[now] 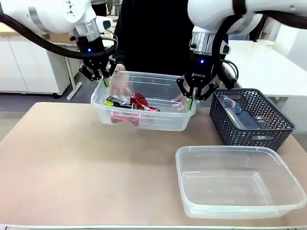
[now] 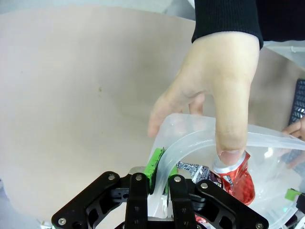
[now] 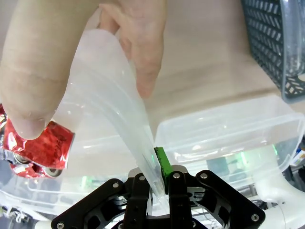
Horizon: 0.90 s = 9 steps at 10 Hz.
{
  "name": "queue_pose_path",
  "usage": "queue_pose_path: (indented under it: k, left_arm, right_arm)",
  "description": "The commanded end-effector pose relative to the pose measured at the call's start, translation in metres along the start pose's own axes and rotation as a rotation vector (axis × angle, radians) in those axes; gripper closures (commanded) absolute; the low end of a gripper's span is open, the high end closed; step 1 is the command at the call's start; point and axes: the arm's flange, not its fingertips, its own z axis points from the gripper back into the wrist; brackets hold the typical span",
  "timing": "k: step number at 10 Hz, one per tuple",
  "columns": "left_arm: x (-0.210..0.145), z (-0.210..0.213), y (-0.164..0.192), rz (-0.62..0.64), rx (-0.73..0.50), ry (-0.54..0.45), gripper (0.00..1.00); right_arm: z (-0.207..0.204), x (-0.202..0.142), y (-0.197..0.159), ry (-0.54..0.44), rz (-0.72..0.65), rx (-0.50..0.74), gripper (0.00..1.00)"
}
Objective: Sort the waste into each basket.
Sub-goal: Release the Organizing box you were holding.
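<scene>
A clear tub [image 1: 144,120] with red cans [image 1: 143,102] inside is held up over the far middle of the table. My left gripper [image 1: 104,80] is shut on its left rim, and the green pads pinch that rim [image 2: 164,157] in the left wrist view. My right gripper [image 1: 191,100] is shut on the right rim [image 3: 143,138]. The person's hands [image 2: 214,90] also grip both ends, one thumb [image 3: 33,86] over the rim beside a crushed red can [image 3: 40,148]. The tub does not rest on the table. A second clear tub [image 1: 235,184] stands empty at the front right.
A dark grey lattice basket [image 1: 254,120] with clear bottles [image 1: 232,106] inside stands at the right, just behind the empty tub. The person in a black sleeve [image 2: 228,16] stands at the far side. Bare tabletop [image 1: 72,163] lies at the left and front.
</scene>
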Motion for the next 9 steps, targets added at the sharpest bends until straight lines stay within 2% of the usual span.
queue_pose_path:
  k: [1, 5, 6, 7, 8, 9]
  left_arm:
    - [-0.004, 0.009, -0.001, 0.017, -0.012, -0.018, 0.94]
    - [-0.004, 0.009, -0.001, 0.017, -0.012, -0.018, 0.94]
    - [0.0, 0.0, 0.0, 0.0, 0.0, 0.0, 0.59]
    - [-0.001, 0.003, -0.001, -0.01, 0.004, -0.008, 0.35]
    - [-0.004, 0.011, -0.002, -0.004, 0.009, -0.033, 0.01]
    - [-0.009, 0.02, -0.002, 0.0, 0.017, -0.062, 0.0]
  right_arm:
    - [0.001, -0.001, 0.0, -0.002, -0.014, 0.002, 0.95]
    - [0.0, 0.0, 0.0, 0.0, 0.001, 0.0, 0.95]
    - [0.012, -0.006, -0.011, -0.065, -0.005, 0.104, 0.7]
    - [0.02, -0.014, -0.02, -0.141, -0.006, 0.176, 0.38]
    - [0.029, -0.025, -0.03, -0.202, 0.008, 0.256, 0.13]
    - [0.039, -0.034, -0.04, -0.261, 0.005, 0.313, 0.0]
